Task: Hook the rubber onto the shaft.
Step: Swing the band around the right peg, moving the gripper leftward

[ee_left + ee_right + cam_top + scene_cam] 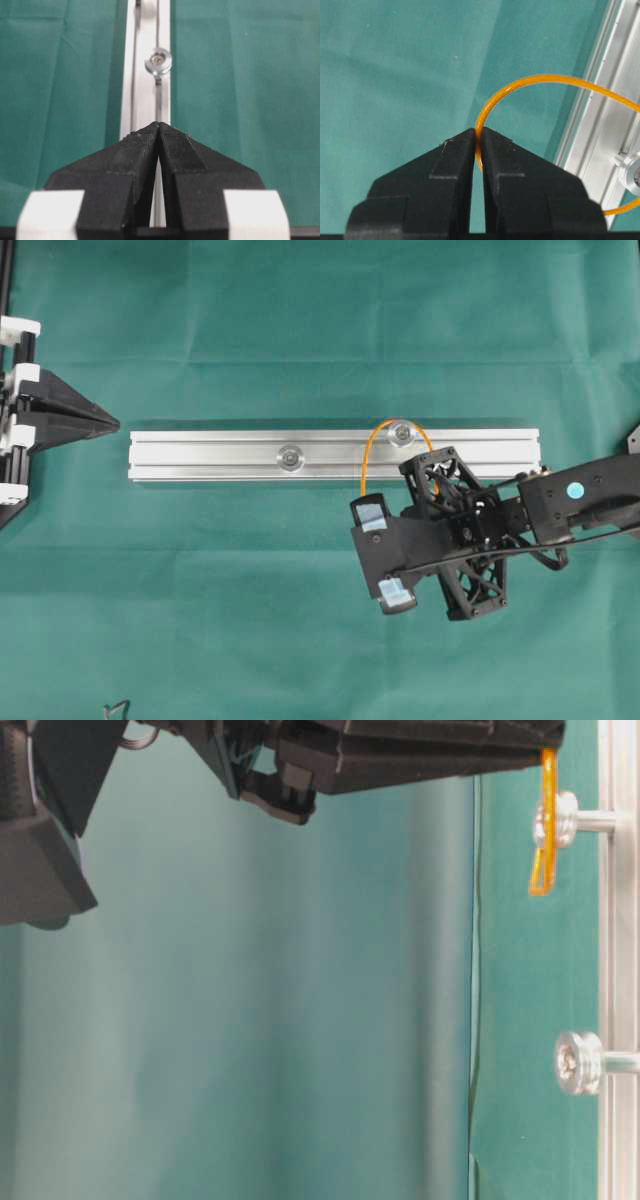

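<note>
Two arms are before you on the green cloth point(300, 330), which covers the whole work surface. The largest item on it is the aluminium rail point(200, 456), lying lengthwise across the middle of the overhead view. The right arm point(590, 500) reaches in from the right edge and crosses the rail's near side; the left arm sits parked at the far left, its tip close to the rail's end in the overhead view.

Your right gripper point(478, 145) has its jaws pressed together on the rubber point(540, 80), pinching one strand of the orange loop at the very tips. Your left gripper point(159, 125) is likewise closed, tip to tip, with nothing between the jaws; it points straight along the rail.

Next in size, two round-headed shafts stand up from the rail. The right shaft point(403, 431) is near the rail's far edge; the left shaft point(290, 456) sits around mid-rail, bare.

The rubber arcs from the right gripper up and over the right shaft in the overhead view. In the table-level view the band point(543, 830) hangs from the gripper tips just beside that shaft's head point(560, 820). You cannot tell from these views whether the loop is seated round the shaft or only lying across it.
</note>
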Controlling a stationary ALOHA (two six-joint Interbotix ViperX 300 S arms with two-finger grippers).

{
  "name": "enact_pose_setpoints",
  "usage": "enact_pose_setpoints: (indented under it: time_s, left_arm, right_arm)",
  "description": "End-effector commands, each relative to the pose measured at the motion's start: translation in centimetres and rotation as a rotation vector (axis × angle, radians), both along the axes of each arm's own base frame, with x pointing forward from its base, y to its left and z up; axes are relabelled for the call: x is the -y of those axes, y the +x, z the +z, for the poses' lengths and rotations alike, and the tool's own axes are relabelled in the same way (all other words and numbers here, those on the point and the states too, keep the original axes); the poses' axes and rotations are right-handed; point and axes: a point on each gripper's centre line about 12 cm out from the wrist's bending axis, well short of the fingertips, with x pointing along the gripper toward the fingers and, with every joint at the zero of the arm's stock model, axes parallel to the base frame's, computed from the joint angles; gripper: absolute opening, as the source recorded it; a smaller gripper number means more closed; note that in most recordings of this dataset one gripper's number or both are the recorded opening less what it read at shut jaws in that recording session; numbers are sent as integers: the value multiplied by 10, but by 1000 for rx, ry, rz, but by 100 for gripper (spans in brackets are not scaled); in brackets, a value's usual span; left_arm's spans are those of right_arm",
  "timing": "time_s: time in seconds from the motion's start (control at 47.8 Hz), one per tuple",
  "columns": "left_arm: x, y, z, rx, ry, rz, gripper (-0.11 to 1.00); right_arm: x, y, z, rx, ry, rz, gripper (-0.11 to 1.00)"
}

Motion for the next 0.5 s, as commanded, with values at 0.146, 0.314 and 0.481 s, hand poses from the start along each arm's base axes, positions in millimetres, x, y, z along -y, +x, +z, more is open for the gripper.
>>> enact_pose_setpoints:
  time_s: [0.146,0.314,0.481]
  left_arm:
    - [0,4,13,35,3,0,0]
    - [0,4,13,35,3,-1,0]
    - [0,4,13,35,3,-1,0]
  right_arm:
    - [-8,2,14,35,34,-16,7]
    - [-9,2,13,30,47,-42,7]
    - [-8,2,13,30,48,-47,7]
